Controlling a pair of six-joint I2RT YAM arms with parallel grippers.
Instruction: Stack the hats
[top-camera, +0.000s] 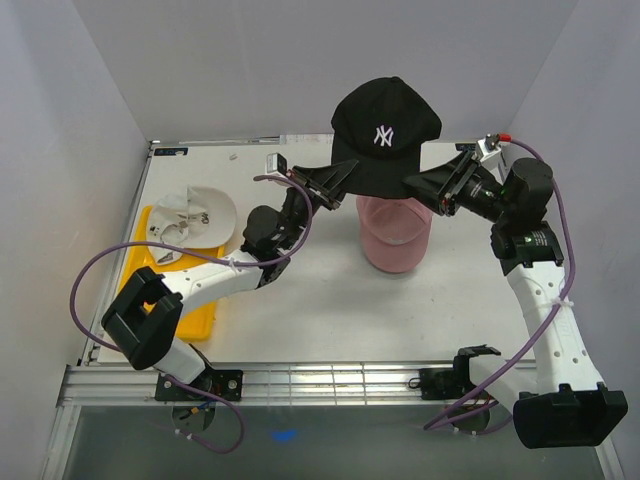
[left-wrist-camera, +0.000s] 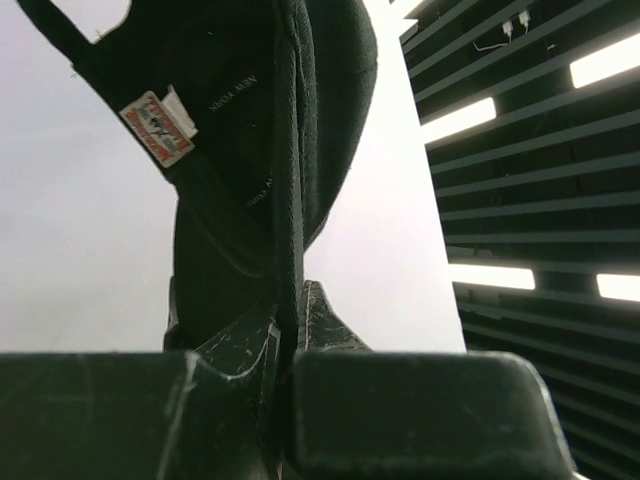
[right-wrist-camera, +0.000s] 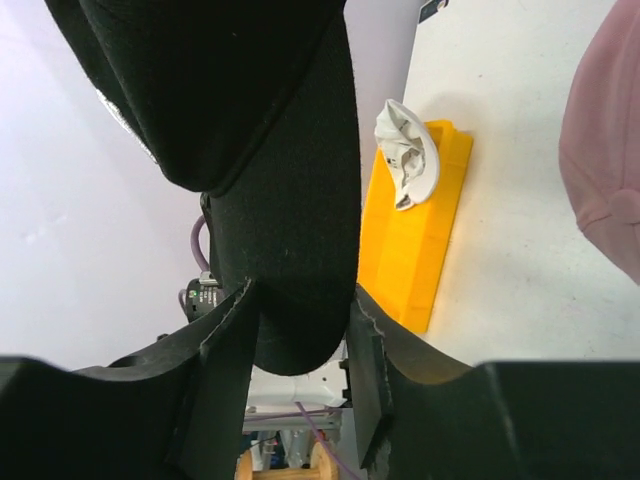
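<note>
On the pale flat table, a shallow yellow plastic tray near the left edge carries a crumpled white fabric cap. A black fabric baseball cap with a white logo is held in the air directly above a pink fabric cap standing on the tabletop. The left gripper is clamped on the black cap's rim, and the right gripper is closing on its curved brim.

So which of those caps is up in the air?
The black cap with the white NY logo: the left gripper holds it above the pink cap, while the white cap lies on the yellow tray.
</note>
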